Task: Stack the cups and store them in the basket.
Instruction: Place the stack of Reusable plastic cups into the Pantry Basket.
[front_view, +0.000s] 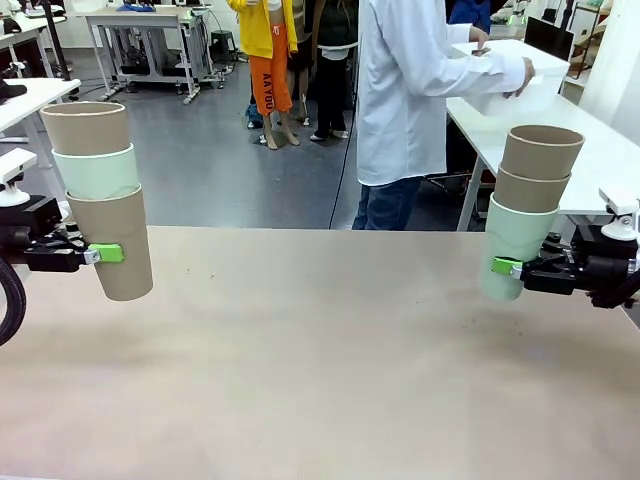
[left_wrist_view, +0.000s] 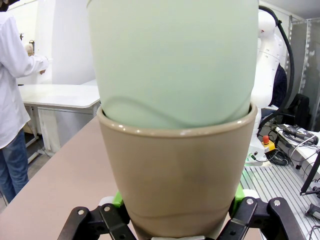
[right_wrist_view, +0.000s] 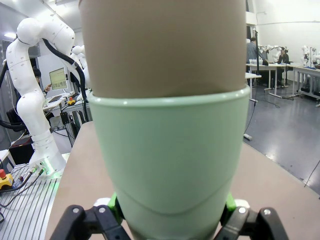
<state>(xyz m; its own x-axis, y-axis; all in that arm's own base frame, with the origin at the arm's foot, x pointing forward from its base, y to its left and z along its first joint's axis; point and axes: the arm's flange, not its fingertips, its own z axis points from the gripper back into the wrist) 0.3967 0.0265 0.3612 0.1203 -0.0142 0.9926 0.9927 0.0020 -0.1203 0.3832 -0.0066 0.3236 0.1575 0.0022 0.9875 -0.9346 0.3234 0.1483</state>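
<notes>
At the left edge of the table (front_view: 320, 350), the left stack (front_view: 100, 195) of three cups is held nearly upright by the left gripper (front_view: 112, 255). This stack is made up of a brown cup at the bottom, a mint cup nested in it and a second brown cup on top. The fingers are closed on the lowest brown cup (left_wrist_view: 175, 175), whose wall is pressed between the green pads (left_wrist_view: 118, 199) in the left wrist view.

At the right edge of the table, the right stack (front_view: 528, 205) is carried, its top leaning slightly outward. Here a mint cup (right_wrist_view: 170, 160) is placed lowest, with two brown cups nested above it. The right gripper (front_view: 507, 268) is clamped on that mint cup, low on its wall.

Beyond the table's far right corner, the basket (front_view: 548, 62) is seen on a white side table (front_view: 600, 160), well apart from both stacks. It is touched by the hands of a person (front_view: 400, 90) in a white coat, who is standing past the table's far edge.
</notes>
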